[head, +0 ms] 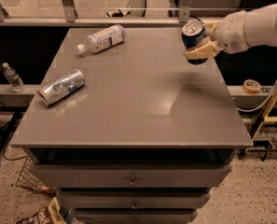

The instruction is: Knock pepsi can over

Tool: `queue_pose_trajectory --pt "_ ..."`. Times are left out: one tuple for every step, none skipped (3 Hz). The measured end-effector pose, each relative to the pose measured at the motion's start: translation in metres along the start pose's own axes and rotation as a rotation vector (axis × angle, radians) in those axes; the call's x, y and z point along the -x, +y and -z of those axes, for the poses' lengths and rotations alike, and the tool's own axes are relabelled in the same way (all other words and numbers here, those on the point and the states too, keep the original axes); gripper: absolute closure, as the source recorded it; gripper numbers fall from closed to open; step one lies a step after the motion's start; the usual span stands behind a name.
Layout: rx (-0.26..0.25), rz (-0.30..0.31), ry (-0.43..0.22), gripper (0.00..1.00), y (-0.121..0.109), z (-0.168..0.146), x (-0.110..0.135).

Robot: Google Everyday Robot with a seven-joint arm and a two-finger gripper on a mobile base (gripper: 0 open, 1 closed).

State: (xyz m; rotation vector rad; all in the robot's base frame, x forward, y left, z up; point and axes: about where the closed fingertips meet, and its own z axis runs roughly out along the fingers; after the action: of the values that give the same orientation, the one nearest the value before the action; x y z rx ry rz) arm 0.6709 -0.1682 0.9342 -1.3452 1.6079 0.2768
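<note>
Dark-blue aluminium item: pepsi can (192,35), silver top rim showing, upper right of the frame at the far right edge of the tabletop (128,111). Looks roughly upright. Its base is clear of the surface.

Gripper (201,48): cream-coloured, at the end of a white arm entering from the right, lying against the can's lower right side. Jaws: they pinch the can.

Other entries:
- silver-grey can (61,87), on its side, left of centre
- clear plastic bottle (100,38), on its side, upper left

Both are well apart from the work.

Step in hand, as judged: tipping the can.

Handling notes:
- If the can is set down and pushed, contact should sit high on the can wall, near the rim. A low push would likely slide it instead of toppling it.
- Direct any such push toward the left of the frame, onto open tabletop. The right edge is just beside the can, and a round can may roll off once down.
- As the can is held, a wrist tilt and release close to the surface should serve.
</note>
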Motion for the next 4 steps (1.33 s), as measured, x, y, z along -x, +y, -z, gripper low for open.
queue_pose_trajectory --pt "0.144 0.213 0.160 1.00 0.011 -0.011 0.001" --pt "0.280 0.407 0.328 1.00 0.030 -0.024 -0.002" --pt "0.342 0.572 0.494 1.00 0.042 -0.041 -0.012" --pt "0.372 0.698 0.636 1.00 0.042 -0.052 -0.026"
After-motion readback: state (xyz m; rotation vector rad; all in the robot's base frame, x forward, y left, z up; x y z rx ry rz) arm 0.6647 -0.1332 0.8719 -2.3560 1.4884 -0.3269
